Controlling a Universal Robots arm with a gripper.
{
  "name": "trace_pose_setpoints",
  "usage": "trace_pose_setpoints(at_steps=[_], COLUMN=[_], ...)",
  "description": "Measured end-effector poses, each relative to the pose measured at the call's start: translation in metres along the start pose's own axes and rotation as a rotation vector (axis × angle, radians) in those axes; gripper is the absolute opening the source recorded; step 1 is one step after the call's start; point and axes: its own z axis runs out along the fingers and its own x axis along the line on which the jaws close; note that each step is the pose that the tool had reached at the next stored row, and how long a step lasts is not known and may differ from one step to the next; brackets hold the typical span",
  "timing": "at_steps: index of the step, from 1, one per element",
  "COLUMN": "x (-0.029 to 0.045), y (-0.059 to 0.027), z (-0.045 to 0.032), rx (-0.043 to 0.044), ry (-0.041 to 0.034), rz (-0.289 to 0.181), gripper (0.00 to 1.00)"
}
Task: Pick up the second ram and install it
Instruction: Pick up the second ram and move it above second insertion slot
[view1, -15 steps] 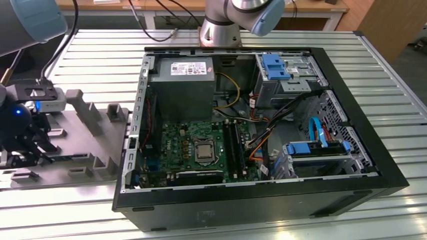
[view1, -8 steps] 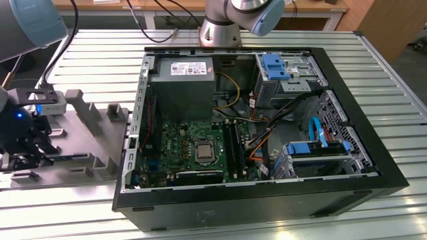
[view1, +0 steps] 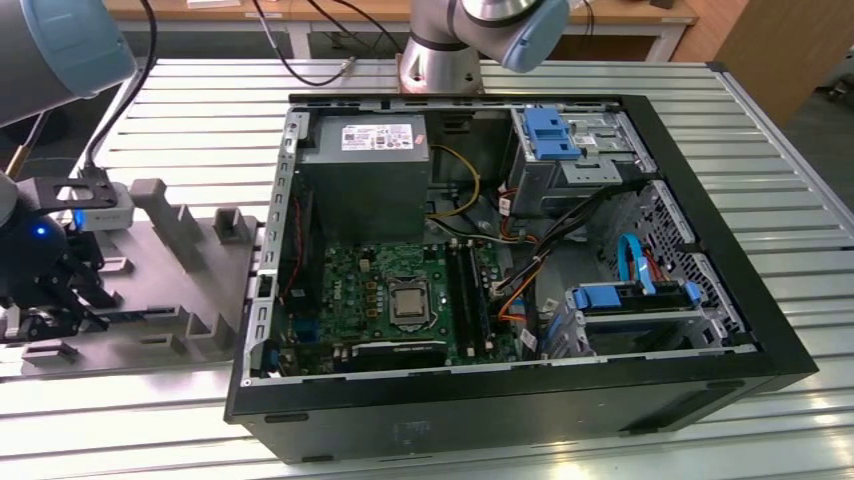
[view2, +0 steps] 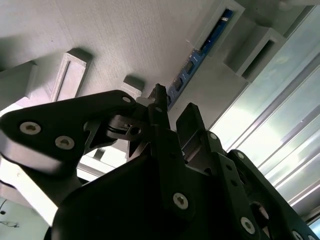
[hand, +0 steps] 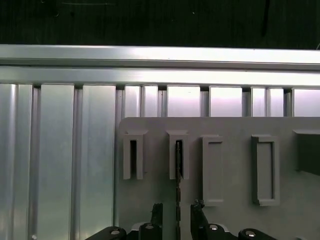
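Grey tray (hand: 235, 170) holds the second ram (hand: 177, 190); you're at the pick-up. Your claw (hand: 177, 206) straddles it with jaws apart, so closing calls for staying centred.

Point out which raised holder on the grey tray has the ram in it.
This holder in the first wrist view: the thin dark ram stands edge-on in it, running between the open gripper's fingers. The other holders have none.

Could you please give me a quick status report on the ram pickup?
End effector open, straddling the second ram. Ram standing on edge in grey tray slot, not yet gripped. Nothing seen blocking.
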Motion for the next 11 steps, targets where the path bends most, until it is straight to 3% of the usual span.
trace_pose_setpoints(at_steps=[11], x=[-0.0010], y=[0.0000], z=[0.0002], rx=[-0.0002], ry=[0.0001], rz=[0.000], gripper=[0.34])
